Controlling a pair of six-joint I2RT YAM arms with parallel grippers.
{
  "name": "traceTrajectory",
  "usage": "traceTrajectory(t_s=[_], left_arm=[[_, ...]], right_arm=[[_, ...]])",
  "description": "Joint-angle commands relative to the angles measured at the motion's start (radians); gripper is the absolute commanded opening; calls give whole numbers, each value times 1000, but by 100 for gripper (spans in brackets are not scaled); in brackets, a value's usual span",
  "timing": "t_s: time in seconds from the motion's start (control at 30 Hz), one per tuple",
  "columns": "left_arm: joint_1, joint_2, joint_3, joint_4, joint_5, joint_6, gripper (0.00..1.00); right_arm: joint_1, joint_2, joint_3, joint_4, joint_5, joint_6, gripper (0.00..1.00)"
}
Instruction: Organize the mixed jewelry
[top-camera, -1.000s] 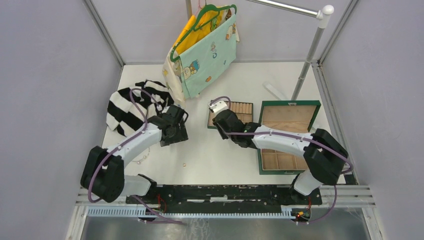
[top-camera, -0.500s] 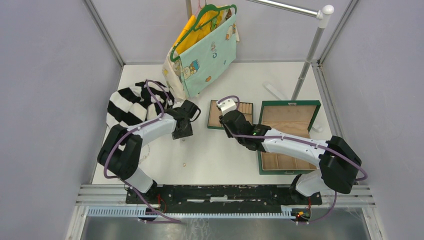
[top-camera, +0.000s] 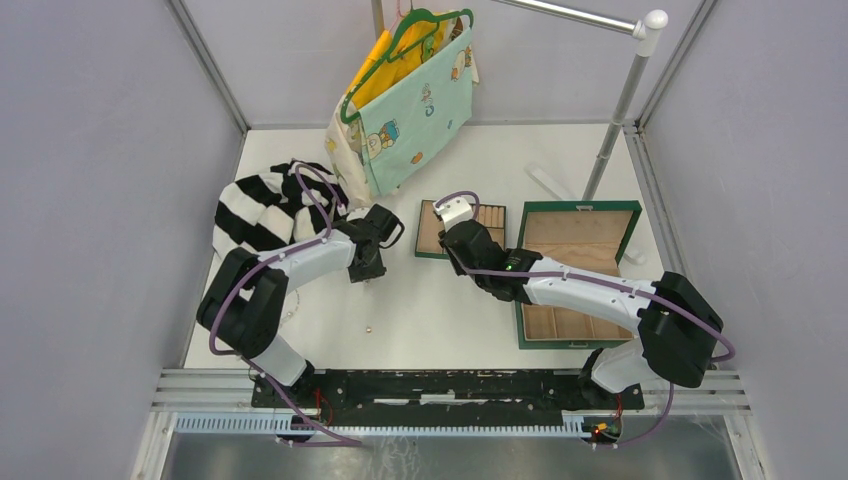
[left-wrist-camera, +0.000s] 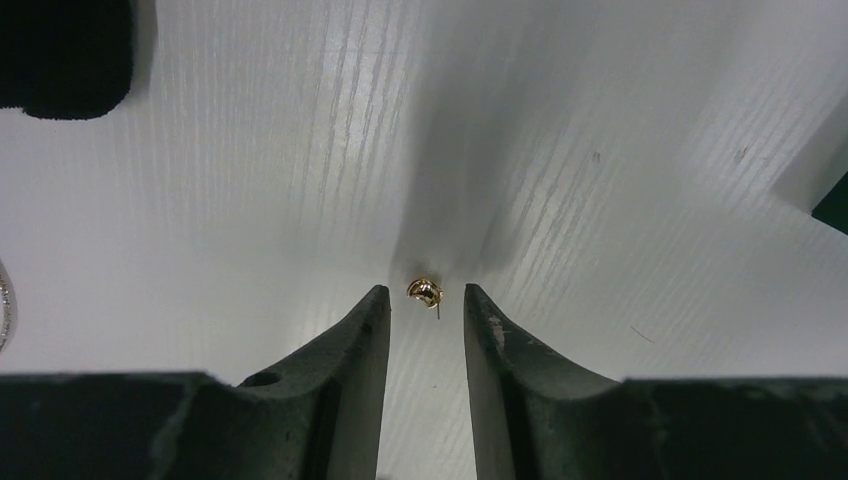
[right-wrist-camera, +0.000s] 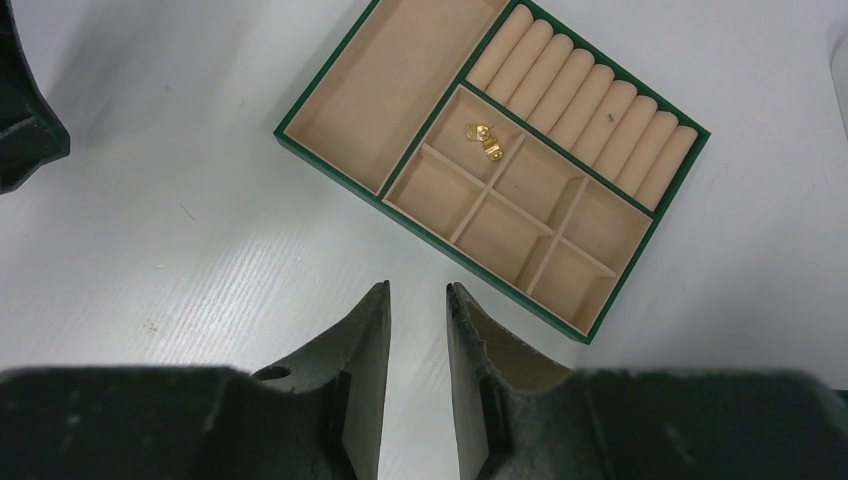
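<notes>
A tiny gold earring (left-wrist-camera: 424, 291) lies on the white table right between my left gripper's fingertips; the left gripper (left-wrist-camera: 425, 300) is open around it without touching it. In the top view the left gripper (top-camera: 366, 270) points down at the table left of the small green tray (top-camera: 493, 214). Two gold pieces (right-wrist-camera: 482, 138) lie in one tan compartment of that tray (right-wrist-camera: 335, 160). My right gripper (right-wrist-camera: 417, 292) is open with a narrow gap and empty, hovering near the tray's near edge (top-camera: 458, 235). Another gold bead (top-camera: 369, 327) lies on the table nearer the arm bases.
A large open green box (top-camera: 575, 218) sits at the right. A black-and-white striped cloth (top-camera: 250, 210) lies at the left. Clothes on a green hanger (top-camera: 410, 90) hang at the back, beside a rack pole (top-camera: 612, 115). A silvery piece (left-wrist-camera: 4, 300) shows at the left wrist view's edge.
My left gripper has swung right and farther out, then come down over the gold earring. My right gripper has shifted slightly back toward the small tray, then held still.
</notes>
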Motion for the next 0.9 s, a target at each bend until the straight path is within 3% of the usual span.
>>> traceTrajectory(t_s=[0.0,0.17,0.4,0.57,0.87], left_arm=[[-5,6,-13,14,-31,-55,38],[-5,11,-19,19,-26,-58,22],[-5,14,-21,19,-23,-62,19],[-7,9,-17,15,-28,-53,3],[-45,-12,5,-16,-42,-42,2]], right_arm=[[0,-4,11,12,30,-1,33],[1,7,23,1,25,-2,32],[0,9,23,2,23,-4,32],[0,7,20,3,25,-2,31],[0,-21,1,4,61,-1,30]])
